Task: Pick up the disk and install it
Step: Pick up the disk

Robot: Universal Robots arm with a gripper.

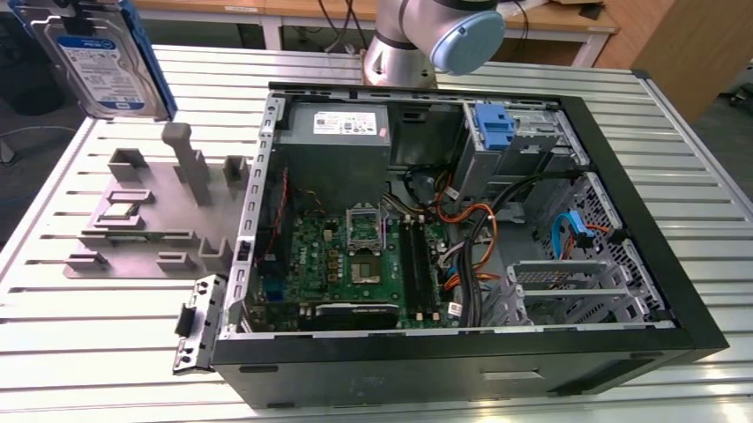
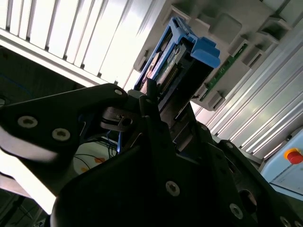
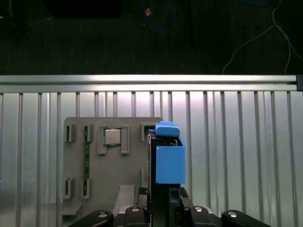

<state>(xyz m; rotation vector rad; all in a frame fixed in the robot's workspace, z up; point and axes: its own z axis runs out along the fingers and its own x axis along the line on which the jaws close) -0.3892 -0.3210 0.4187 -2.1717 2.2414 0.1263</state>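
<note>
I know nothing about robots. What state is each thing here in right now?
end effector, shut on the disk.
disk, held in the air, on edge, not installed.
computer case, lying on its side, open, boards and cables showing.
grey fixture, flat on the table, with a chip and a memory stick seated in its slots.

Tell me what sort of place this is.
Probably a robotics lab workbench for PC assembly: a robot arm, a slotted aluminium table, an open desktop computer case with its motherboard exposed, and a grey parts fixture.
</note>
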